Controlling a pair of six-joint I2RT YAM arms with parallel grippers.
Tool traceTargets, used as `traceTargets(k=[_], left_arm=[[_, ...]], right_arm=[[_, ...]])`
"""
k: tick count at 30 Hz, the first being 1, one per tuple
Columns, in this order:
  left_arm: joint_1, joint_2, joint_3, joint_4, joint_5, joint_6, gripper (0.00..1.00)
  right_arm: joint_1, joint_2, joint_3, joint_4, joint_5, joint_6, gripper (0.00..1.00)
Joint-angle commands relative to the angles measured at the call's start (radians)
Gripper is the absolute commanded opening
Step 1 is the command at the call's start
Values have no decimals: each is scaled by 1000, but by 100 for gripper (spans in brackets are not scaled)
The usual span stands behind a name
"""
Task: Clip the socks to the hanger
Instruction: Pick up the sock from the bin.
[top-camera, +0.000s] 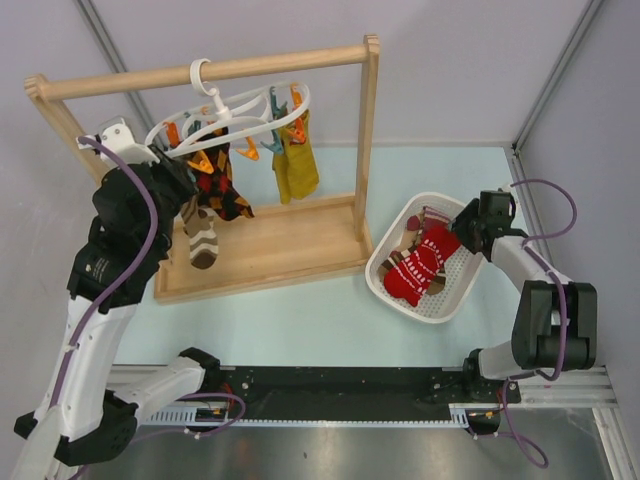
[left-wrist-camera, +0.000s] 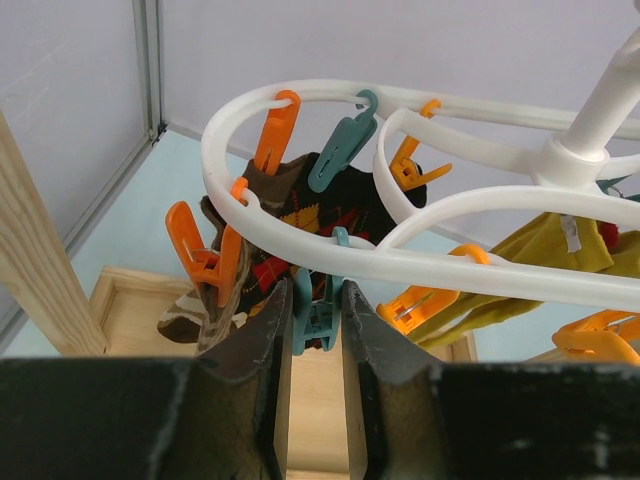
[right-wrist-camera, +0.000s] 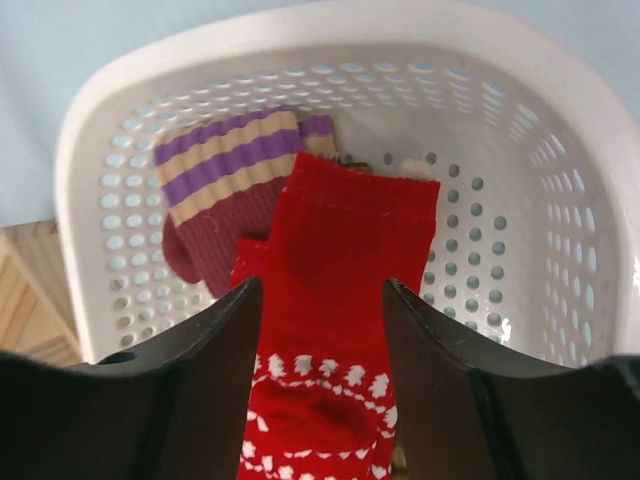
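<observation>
Caught mid-task: my left hand (left-wrist-camera: 317, 300) clamps a teal peg (left-wrist-camera: 318, 322) on the white hanger (left-wrist-camera: 400, 260), crowded by the black diamond sock (left-wrist-camera: 300, 215) and mustard sock (left-wrist-camera: 540, 250). My right hand (right-wrist-camera: 322, 300), spread apart, straddles the red sock (right-wrist-camera: 350, 230) in the basket (right-wrist-camera: 560, 200).

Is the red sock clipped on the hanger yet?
No, the red sock lies in the white basket, beneath the open right fingers.

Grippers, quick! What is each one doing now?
Left gripper: closed on a teal peg.
Right gripper: open over the red sock, holding nothing.
</observation>
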Motion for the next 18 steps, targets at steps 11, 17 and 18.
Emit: traceTargets(k=[11,17,18], left_arm=[[2,-22,-21,-20,-18,33,20],[0,-25,-21,-28,-18,30,20],[0,-26,-21,-31,-13,30,20]], right_arm=[[37,161,34,141,38,54,45],[45,127,36,135,66,16,30],[43,116,36,118,72,-1,25]])
